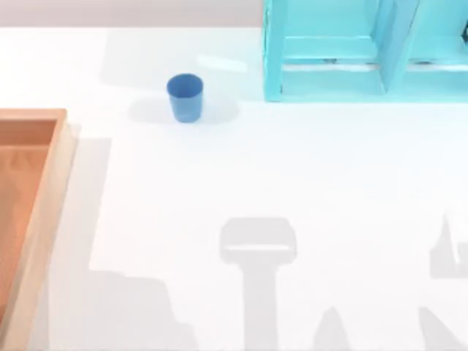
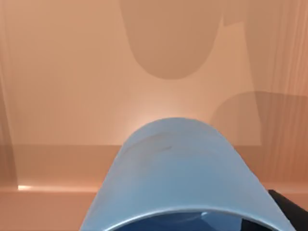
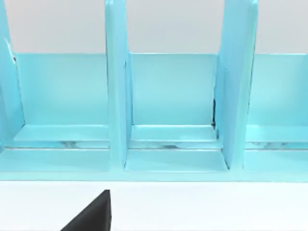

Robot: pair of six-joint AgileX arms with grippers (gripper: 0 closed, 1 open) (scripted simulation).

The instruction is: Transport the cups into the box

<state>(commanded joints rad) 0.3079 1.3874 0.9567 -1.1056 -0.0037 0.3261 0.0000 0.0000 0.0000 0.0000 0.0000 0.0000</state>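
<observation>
Carried cup: one blue cup (image 2: 185,173) is seen close up in the left wrist view, its side curving toward the camera, with the orange-brown inside of the box (image 2: 72,86) behind it.
Left gripper: a dark sliver (image 2: 288,211) beside that cup is judged to be part of it; whether the claw is pinching the cup cannot be told.
Second cup: the other blue cup (image 1: 185,96) stands upright on the white table (image 1: 292,183), near the turquoise shelf unit (image 1: 329,55) and well apart from the box.
Box: its tan rim (image 1: 51,212) is seen at the table's left edge in the top view.
Right gripper: one dark finger (image 3: 91,216) is seen facing the shelf unit; spread or pressed together cannot be told.
Stage: the first cup is judged to be over the box, not yet set down.
Risk: if released while tilted, the cup may tip and roll inside.
Risk: the second cup may be knocked toward the shelf by an off-centre approach.
</observation>
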